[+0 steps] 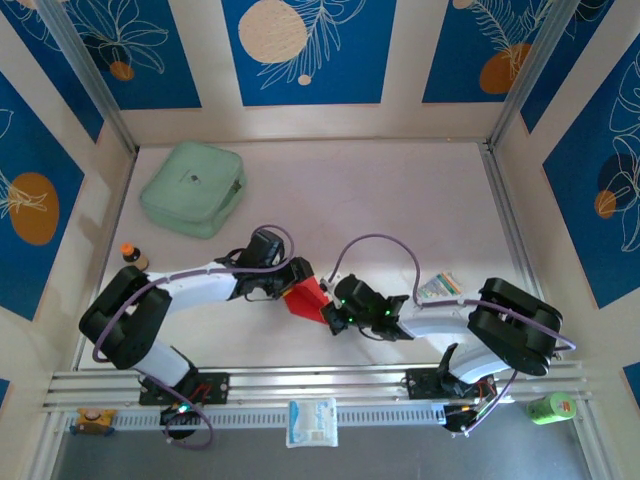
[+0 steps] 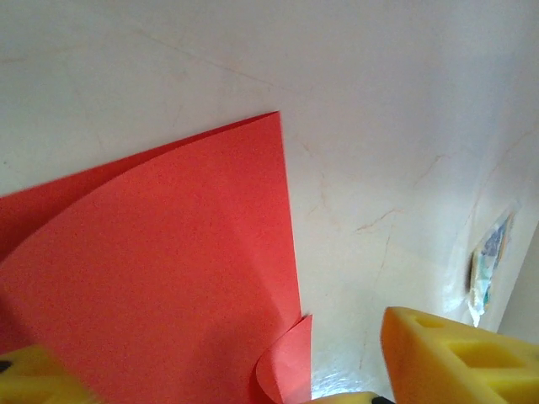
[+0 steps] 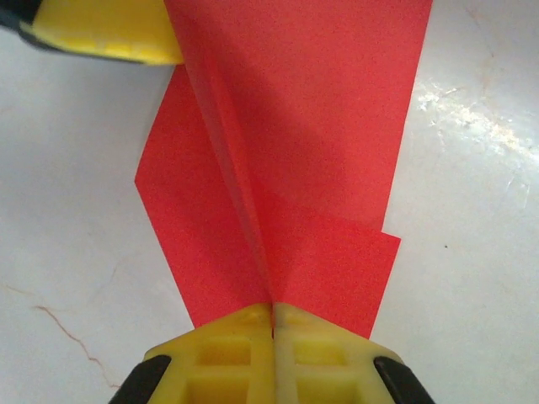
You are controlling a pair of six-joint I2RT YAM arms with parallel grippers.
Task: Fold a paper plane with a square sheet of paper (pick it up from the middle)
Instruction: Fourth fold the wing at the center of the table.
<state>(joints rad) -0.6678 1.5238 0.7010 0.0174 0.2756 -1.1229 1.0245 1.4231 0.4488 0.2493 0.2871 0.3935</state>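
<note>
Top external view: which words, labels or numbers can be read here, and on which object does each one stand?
No text can be read.
white packet: bluish print, too blurred.
green container: red and yellow label, too small.
striped packet: too small.
red paper: plain, unmarked.

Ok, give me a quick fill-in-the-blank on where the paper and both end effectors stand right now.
1. The right end effector is shut on the ___ paper.
2. The left end effector is ___, not shut.
3. The green case lies at the table's far ___ corner.
Missing words: red; open; left.
</note>
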